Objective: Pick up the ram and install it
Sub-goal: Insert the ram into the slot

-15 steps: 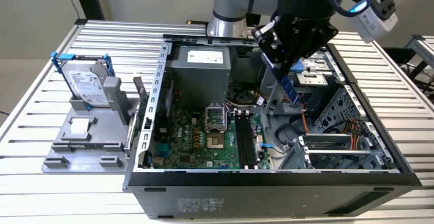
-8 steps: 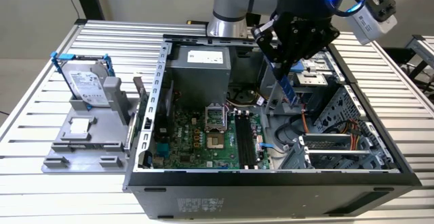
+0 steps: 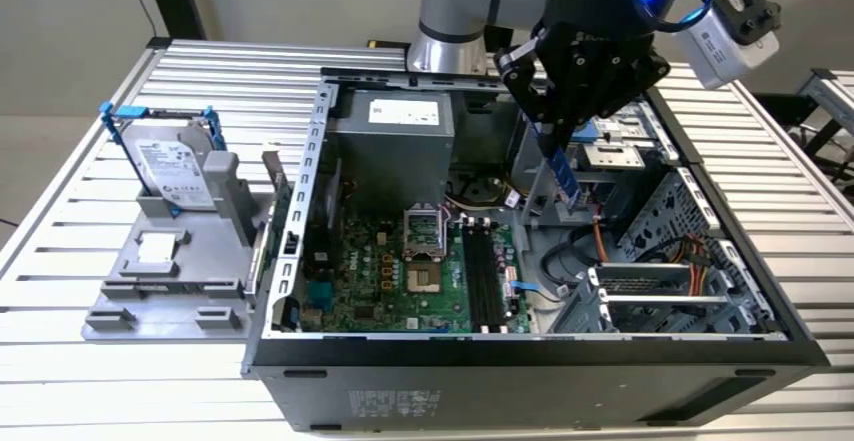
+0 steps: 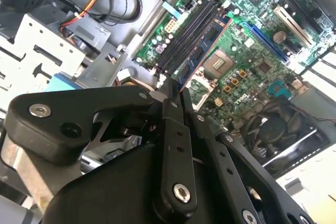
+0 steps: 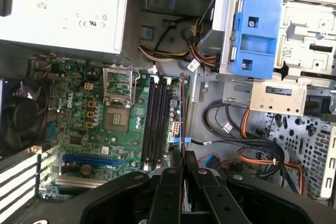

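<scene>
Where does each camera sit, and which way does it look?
Exterior view: off the arm, looking down into the open computer case; arm and jaws show.
First wrist view: on the wrist, facing the motherboard past the jaws.
Second wrist view: also on the wrist, jaws in front, motherboard beyond.
All three share the ram held in the jaws.

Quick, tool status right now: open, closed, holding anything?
The tool: closed, holding the ram, which hangs upright over the open computer case.
</scene>
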You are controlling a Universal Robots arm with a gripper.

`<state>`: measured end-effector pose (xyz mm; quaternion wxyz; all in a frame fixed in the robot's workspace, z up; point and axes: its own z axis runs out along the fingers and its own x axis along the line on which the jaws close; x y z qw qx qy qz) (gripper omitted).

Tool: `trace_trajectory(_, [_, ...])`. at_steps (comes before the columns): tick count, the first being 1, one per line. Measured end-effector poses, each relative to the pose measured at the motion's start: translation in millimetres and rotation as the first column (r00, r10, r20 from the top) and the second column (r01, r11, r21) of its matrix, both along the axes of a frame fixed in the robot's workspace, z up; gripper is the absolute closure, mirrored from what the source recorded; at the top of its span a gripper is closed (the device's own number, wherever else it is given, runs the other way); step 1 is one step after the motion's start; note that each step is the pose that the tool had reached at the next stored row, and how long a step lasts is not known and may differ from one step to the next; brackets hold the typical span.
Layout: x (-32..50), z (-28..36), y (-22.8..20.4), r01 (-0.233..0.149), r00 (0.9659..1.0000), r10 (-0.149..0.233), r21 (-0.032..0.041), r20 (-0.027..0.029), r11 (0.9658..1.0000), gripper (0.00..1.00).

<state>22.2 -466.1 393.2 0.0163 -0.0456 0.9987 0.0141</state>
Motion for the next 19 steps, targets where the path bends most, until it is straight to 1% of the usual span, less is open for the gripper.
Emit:
trace_trajectory(4, [0.0,0.0,0.0,0.017,0.9999,-0.017,0.0002,0.0,0.9999,1.0])
trace_trajectory(12, [0.0,-0.3,0.1,0.019,0.9998,-0.019,0.0002,0.0,0.9998,1.0])
trace_trajectory(15, [0.0,-1.8,0.0,0.019,0.9998,-0.019,0.0001,0.0,0.9998,1.0])
trace_trajectory(19, [0.0,-5.5,0.0,0.019,0.9998,-0.019,0.0001,0.0,0.9998,1.0])
